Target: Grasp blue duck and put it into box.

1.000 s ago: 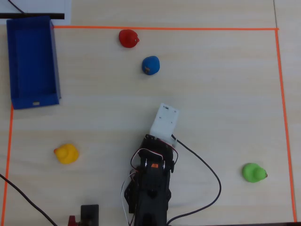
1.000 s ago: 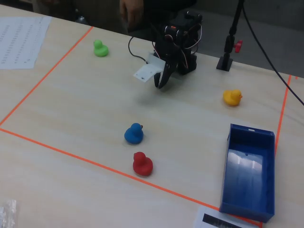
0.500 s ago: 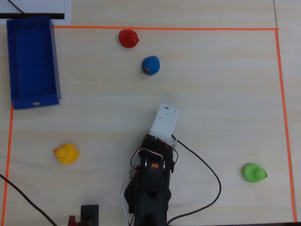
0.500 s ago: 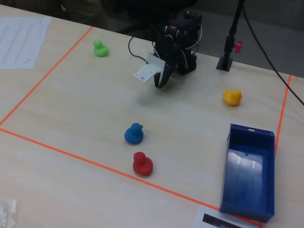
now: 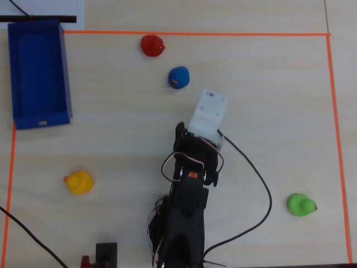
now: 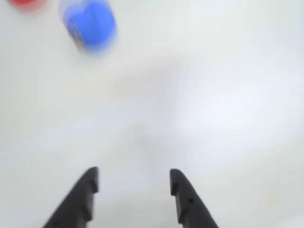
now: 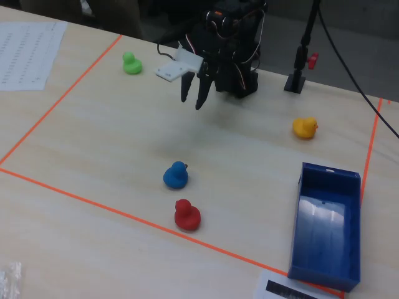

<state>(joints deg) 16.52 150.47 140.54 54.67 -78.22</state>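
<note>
The blue duck (image 5: 179, 77) sits on the light wooden table, also seen in the fixed view (image 7: 176, 175) and blurred at the top left of the wrist view (image 6: 90, 23). The deep-blue box (image 5: 36, 72) stands empty at the far left corner of the overhead view, and at the lower right of the fixed view (image 7: 327, 224). My gripper (image 7: 192, 103) hangs open and empty above the table, short of the blue duck. Its two dark fingers are apart in the wrist view (image 6: 134, 173). In the overhead view a white mount (image 5: 209, 111) covers the fingers.
A red duck (image 5: 152, 45) sits close beyond the blue duck. A yellow duck (image 5: 78, 182) and a green duck (image 5: 301, 205) sit on either side of the arm. Orange tape (image 5: 195, 33) borders the work area. Cables (image 5: 262, 190) trail beside the arm's base.
</note>
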